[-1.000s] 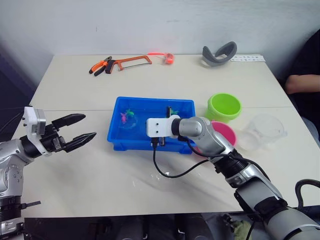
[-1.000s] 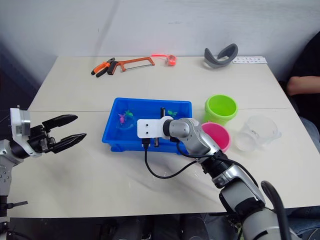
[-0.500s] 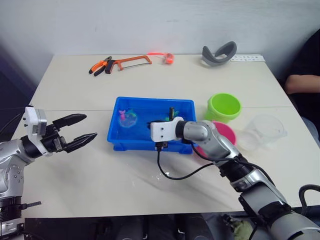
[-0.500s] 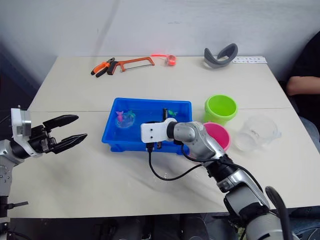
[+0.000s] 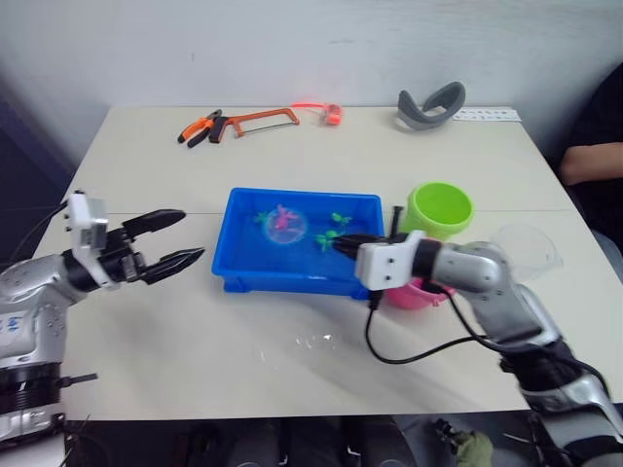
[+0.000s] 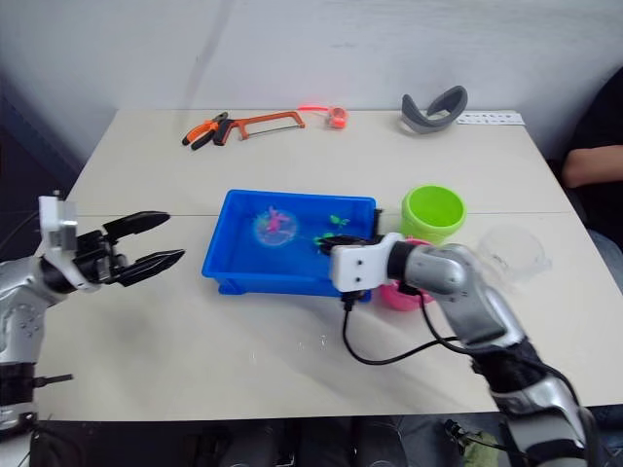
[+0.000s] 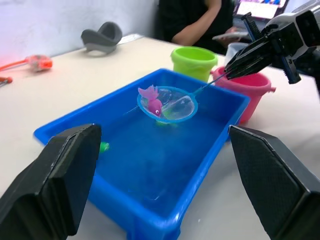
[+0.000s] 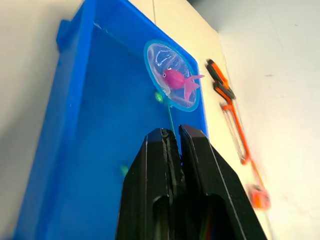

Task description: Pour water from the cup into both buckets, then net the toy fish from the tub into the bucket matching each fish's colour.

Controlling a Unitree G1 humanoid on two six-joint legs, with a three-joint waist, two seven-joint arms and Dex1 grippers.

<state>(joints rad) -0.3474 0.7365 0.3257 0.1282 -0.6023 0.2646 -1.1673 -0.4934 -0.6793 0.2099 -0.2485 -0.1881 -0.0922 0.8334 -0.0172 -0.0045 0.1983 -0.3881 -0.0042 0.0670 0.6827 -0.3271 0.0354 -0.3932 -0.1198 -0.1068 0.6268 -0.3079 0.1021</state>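
Over the tub, head views: the right gripper (image 5: 343, 240) has its fingers clamped on the net's thin handle, and the hoop of the net (image 5: 283, 223) hangs above the blue tub (image 5: 243, 274) with a pink fish (image 5: 284, 217) in the mesh.
Buckets: green bucket (image 5: 439, 209) and pink bucket (image 5: 417, 292) stand just beside the tub's right end; the pink one is partly hidden by the right arm. The clear cup (image 5: 529, 245) sits to their right.
Left gripper (image 5: 173, 241): hovers over bare desk (image 5: 195, 341) left of the tub, fingers apart, holding nothing.
Far edge of desk: pliers and a hacksaw (image 5: 255, 119), a grey curved object (image 5: 429, 102); a person's arm (image 5: 590, 162) at the right edge.

Left wrist view: net lifted clear of the tub floor, fish lying against the hoop's rim. A green fish (image 7: 103, 146) remains low in the tub.

Right wrist view: black fingers (image 8: 160, 165) pressed together on the stick; the hoop (image 8: 172, 75) is well ahead of them, fish inside.

Handling (judgement): the net is light, on a long, thin and probably springy stick, so the hoop may bob when swung. The fish is tiny, wet and loose in shallow mesh, so keep the hoop level. The hold near the stick's end looks right.

Step (judgement): carry the fish to the pink bucket.
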